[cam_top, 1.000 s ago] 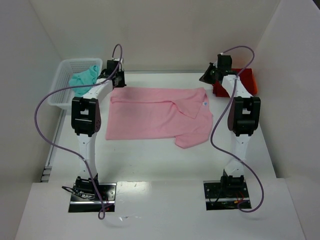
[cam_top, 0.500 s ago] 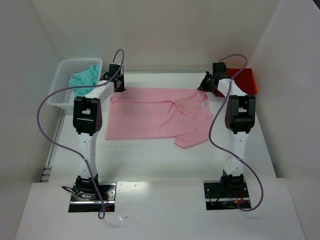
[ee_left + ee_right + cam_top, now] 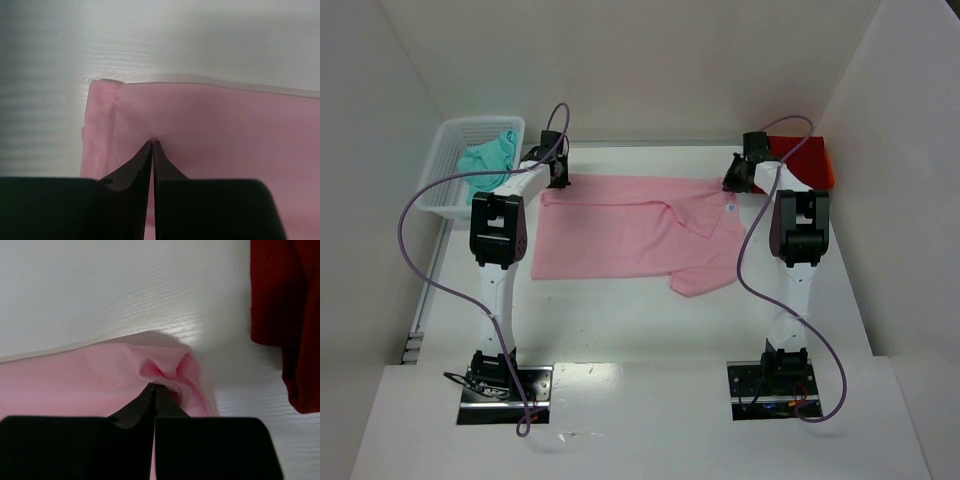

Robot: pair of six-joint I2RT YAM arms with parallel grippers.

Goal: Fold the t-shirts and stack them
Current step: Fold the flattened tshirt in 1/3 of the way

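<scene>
Pinched the left gripper [image 3: 152, 142] shut on the far-left corner of the pink t-shirt [image 3: 210, 125], clamped the right gripper [image 3: 155, 386] on the bunched far-right corner. Moved both only a little over the last second. Had the shirt flat in the middle, red t-shirt [image 3: 285, 315] off right, teal t-shirt [image 3: 488, 155] in the basket [image 3: 445, 135]. Looked set for the first fold.

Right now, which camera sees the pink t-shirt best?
The top external view: it shows nearly the whole pink t-shirt spread out. The left wrist view shows only a hemmed corner pinched by the left gripper; the right wrist view, only a bunched corner pinched by the right gripper.
</scene>
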